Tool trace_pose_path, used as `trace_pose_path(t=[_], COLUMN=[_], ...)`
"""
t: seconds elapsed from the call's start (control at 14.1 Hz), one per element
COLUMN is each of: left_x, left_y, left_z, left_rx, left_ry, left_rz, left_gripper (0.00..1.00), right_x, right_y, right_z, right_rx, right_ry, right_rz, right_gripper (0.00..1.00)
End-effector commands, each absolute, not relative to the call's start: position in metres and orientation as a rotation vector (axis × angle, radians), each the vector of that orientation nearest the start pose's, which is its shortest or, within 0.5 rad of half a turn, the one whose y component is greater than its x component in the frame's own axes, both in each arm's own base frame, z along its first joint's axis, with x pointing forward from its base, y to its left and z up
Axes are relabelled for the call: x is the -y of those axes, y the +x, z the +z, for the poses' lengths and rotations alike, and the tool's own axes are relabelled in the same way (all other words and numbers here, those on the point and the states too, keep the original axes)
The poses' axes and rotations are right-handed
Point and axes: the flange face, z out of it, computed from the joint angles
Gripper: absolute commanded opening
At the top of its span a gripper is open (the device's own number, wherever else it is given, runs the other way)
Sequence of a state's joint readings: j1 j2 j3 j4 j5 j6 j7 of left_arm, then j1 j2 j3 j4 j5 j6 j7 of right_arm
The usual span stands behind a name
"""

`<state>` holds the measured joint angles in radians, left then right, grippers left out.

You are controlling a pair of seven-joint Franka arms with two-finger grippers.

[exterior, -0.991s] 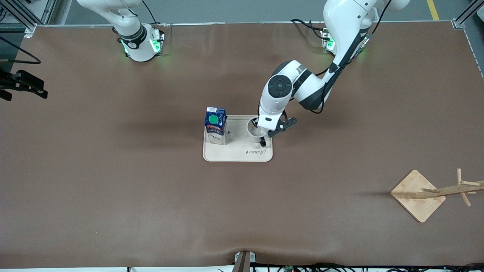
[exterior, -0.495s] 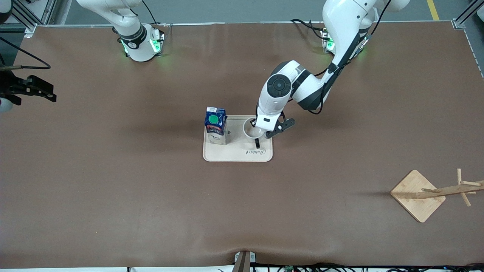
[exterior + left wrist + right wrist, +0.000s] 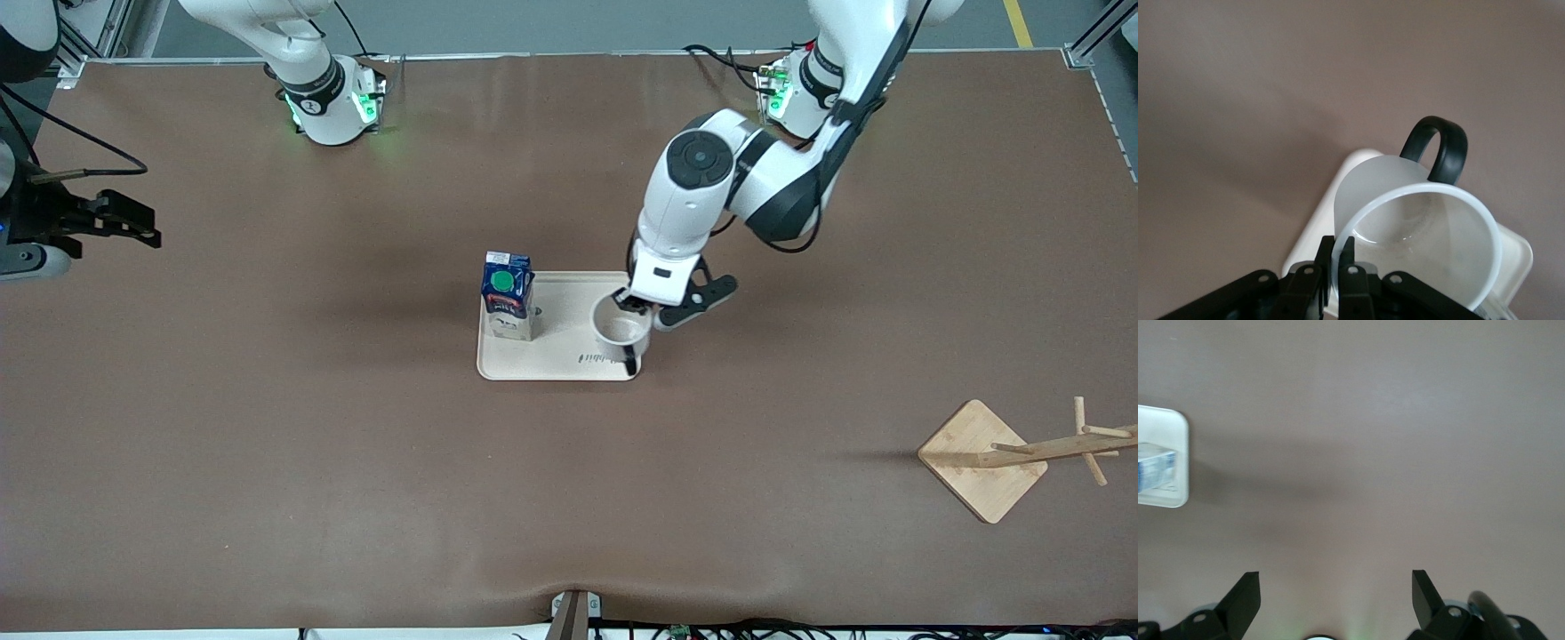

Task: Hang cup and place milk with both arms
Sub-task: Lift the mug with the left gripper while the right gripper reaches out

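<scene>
Lifted since a moment ago, the small white cup with a black loop handle (image 3: 621, 332) now hangs over the beige tray's (image 3: 551, 364) 4 o'clock corner, its rim pinched in the left pincer (image 3: 633, 305), handle at 6 o'clock. Blue-topped milk carton (image 3: 507, 296) stands on the tray. Over the brown table's (image 3: 356, 462) right-arm end, the right pincer (image 3: 111, 220) gapes wide, empty.

Bare table (image 3: 1365, 453) lies between the right gripper's (image 3: 1331, 600) spread fingers (image 3: 1241, 600); ahead, the milk (image 3: 507, 293) stands on the tray (image 3: 551, 364), with the lifted cup (image 3: 622, 331) beside it.
</scene>
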<state>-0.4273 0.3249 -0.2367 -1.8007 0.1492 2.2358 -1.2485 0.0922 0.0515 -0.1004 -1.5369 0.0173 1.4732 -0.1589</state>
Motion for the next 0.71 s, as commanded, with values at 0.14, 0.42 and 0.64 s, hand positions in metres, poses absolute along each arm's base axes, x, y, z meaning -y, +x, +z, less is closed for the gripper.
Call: trace_pose_path(t=[0.14,0.42,0.64], left_x=[0.317,0.237,0.160], left_y=[0.547,0.576,0.595], left_z=[0.467,0.506,0.523], left_rx=[0.827,0.866,0.728], left_ry=[-3.053,-3.032,-3.024], left_rz=[-0.341,-0.445,-0.480], left_gripper=[0.00,0.00,0.00], right_x=[-0.041,-0.078,-0.117], right_y=[0.559,0.558,0.557], right_z=[0.607,0.601,0.589], right_rx=[0.232,0.187,0.128], right_ry=[-3.070,-3.063,-3.059], right_rz=[0.192,0.211,0.250], right_gripper=[1.00,1.00,1.00])
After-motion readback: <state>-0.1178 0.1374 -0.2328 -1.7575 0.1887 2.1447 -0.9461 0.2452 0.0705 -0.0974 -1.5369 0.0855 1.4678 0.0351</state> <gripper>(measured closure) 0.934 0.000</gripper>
